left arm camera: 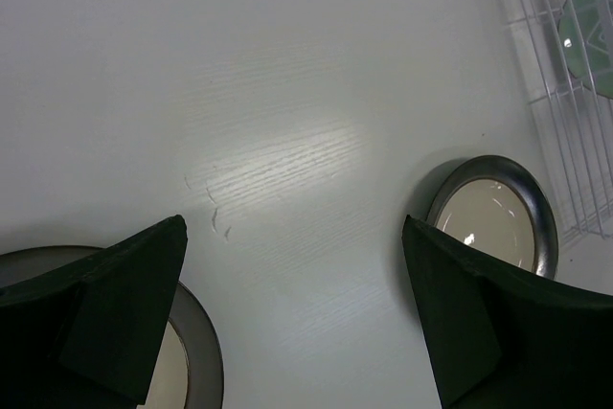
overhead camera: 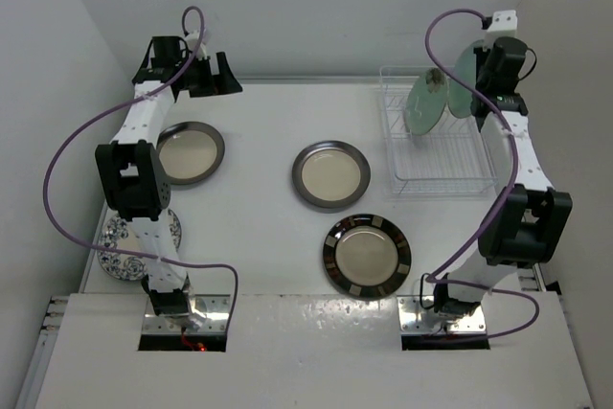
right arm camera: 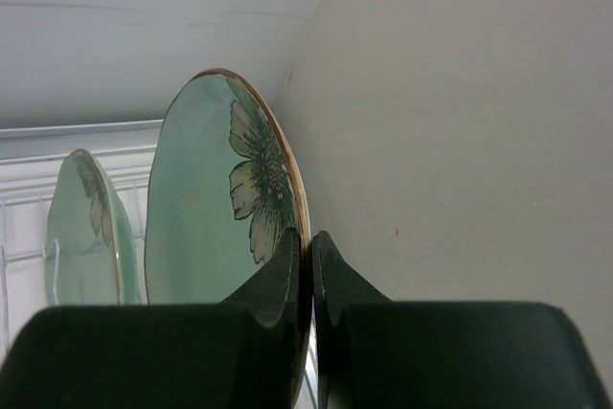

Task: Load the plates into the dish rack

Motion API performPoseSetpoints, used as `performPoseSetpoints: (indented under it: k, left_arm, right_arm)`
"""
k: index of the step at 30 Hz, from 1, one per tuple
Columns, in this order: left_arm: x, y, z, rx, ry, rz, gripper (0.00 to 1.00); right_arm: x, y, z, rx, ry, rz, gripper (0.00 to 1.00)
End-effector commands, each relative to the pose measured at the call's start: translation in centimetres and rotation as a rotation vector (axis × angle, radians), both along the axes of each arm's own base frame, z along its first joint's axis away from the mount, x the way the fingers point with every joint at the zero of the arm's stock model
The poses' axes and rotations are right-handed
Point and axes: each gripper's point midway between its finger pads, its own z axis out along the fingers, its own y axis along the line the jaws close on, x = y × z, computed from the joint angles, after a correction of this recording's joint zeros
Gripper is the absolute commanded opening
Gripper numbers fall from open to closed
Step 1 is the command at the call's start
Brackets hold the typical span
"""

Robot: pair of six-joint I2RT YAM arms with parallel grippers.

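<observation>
Grips the rim of one mint-green plate (right arm camera: 206, 217) in the right end effector (right arm camera: 305, 261), with the fingers clenched tight against both faces. Holds it on edge at the far right end of the dish rack (overhead camera: 441, 192), close beside the side wall (right arm camera: 460, 141), with the flower mark facing the rack. Cannot tell whether its lower rim sits between the prongs.

Shows a second mint-green plate (overhead camera: 426, 102) standing tilted in the rack, just left of the held one and not touching it.

Hangs the left end effector (overhead camera: 206, 74) released over the far left of the tabletop (overhead camera: 259, 131), fingers spread wide and grasping nothing.

Leaves four plates lying flat on the tabletop, all well apart from the rack:
- Left cream plate (overhead camera: 190, 152), dark-grey rim, at the left, with the left arm crossing its edge.
- Centre cream plate (overhead camera: 330, 174), same pattern, in the middle and nearest the rack.
- Black-banded plate (overhead camera: 367, 256), just nearer than the centre one.
- Blue-floral plate (overhead camera: 129, 237), at the near left and partly hidden under the left arm.
</observation>
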Motion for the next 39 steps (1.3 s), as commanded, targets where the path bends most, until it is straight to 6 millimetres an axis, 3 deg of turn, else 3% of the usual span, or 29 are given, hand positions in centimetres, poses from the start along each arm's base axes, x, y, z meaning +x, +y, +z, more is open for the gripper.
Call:
performPoseSetpoints:
  k: [1,7,12,19,25,32,39]
  left_arm:
    - [-0.5,-0.3,3.8,0.022,-0.095,-0.011,1.00]
    - [-0.6,-0.4,3.8,0.047,-0.104,-0.014,1.00]
    - [-0.9,-0.3,3.6,0.059,-0.099,-0.011,1.00]
    - [-0.8,-0.1,3.6,0.071,-0.103,-0.008,1.00]
    - [-0.8,-0.1,3.6,0.071,-0.103,-0.008,1.00]
    - [-0.8,-0.2,4.0,0.066,-0.113,-0.015,1.00]
    - [-0.8,-0.2,4.0,0.066,-0.113,-0.015,1.00]
  right_arm:
    - [1.3,1.2,5.0,-0.041,-0.207,0.051,0.00]
    - [2.8,2.0,1.4,-0.025,-0.161,0.083,0.00]
    - [3.9,2.7,-0.2,-0.044,-0.132,0.095,0.00]
    - [4.6,3.0,-1.3,-0.073,-0.115,0.093,0.00]
    - [6.2,4.8,-2.3,-0.160,-0.115,0.146,0.00]
    - [5.9,7.3,-4.5,-0.243,-0.105,0.205,0.00]
    - [5.2,7.2,-6.8,-0.232,-0.073,0.200,0.03]
